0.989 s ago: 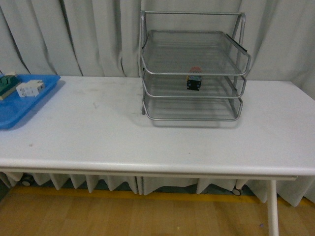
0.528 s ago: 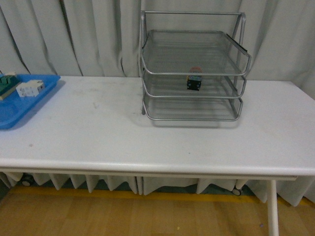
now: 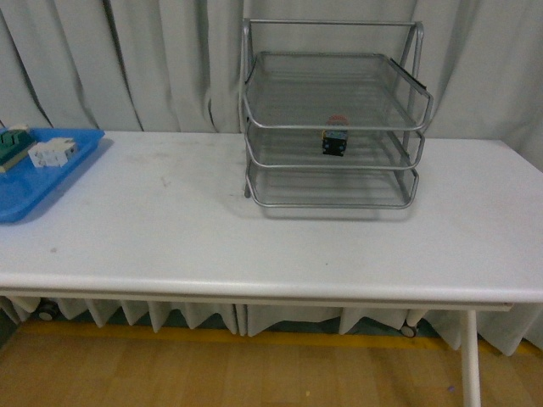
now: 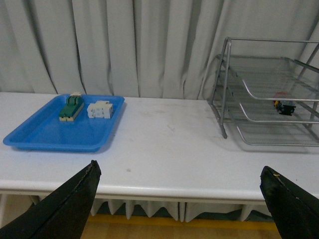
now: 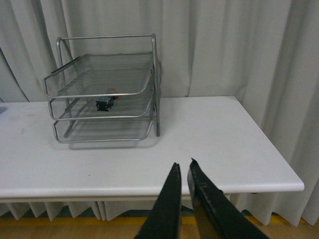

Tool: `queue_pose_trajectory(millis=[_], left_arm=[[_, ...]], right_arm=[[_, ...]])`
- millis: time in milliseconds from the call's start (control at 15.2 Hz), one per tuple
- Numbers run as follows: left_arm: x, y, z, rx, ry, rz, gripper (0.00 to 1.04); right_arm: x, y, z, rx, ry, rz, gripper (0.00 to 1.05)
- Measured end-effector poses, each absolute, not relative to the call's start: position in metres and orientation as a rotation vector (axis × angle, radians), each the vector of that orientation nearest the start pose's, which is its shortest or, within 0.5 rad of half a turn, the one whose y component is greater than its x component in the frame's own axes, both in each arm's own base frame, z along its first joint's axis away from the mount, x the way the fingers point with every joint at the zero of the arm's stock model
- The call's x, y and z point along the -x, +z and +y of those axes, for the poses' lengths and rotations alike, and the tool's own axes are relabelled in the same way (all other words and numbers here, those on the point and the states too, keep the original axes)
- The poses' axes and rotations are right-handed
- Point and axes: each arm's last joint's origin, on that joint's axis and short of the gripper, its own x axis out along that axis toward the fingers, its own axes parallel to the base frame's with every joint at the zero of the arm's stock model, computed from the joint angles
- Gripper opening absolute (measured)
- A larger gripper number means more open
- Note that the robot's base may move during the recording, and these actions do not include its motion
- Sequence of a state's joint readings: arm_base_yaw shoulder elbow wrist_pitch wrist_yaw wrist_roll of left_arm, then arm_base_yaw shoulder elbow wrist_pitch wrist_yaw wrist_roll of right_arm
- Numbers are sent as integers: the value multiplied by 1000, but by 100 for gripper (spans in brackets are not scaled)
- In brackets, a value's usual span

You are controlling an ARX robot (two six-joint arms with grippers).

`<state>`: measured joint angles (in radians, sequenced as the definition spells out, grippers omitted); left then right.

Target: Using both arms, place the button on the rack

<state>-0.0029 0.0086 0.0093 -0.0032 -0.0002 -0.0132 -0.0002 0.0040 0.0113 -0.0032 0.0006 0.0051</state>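
Note:
The button, red cap on a dark blocky body, rests on the middle tier of the silver wire-mesh rack at the back of the table. It shows too as the button in the left wrist view and the button in the right wrist view. My left gripper is open, held back from the table's front edge, with nothing between its fingers. My right gripper is open and empty, also off the near edge. Neither arm appears in the front view.
A flat blue tray at the table's left end holds a green-and-cream block and a white block. Grey curtains hang behind the white table. The table's right end shows in the right wrist view.

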Motion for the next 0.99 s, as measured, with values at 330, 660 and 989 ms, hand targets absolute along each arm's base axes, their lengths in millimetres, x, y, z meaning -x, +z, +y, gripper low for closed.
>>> queue_pose_trajectory(millis=[330, 660, 989], left_arm=[[-98, 166, 0, 13, -3, 2, 98], [-98, 166, 0, 13, -3, 2, 98], [-98, 166, 0, 13, -3, 2, 98]], right_arm=[[-97, 167, 0, -5, 0, -4, 74], [-97, 167, 0, -5, 0, -4, 98], [-97, 167, 0, -5, 0, -4, 98]])
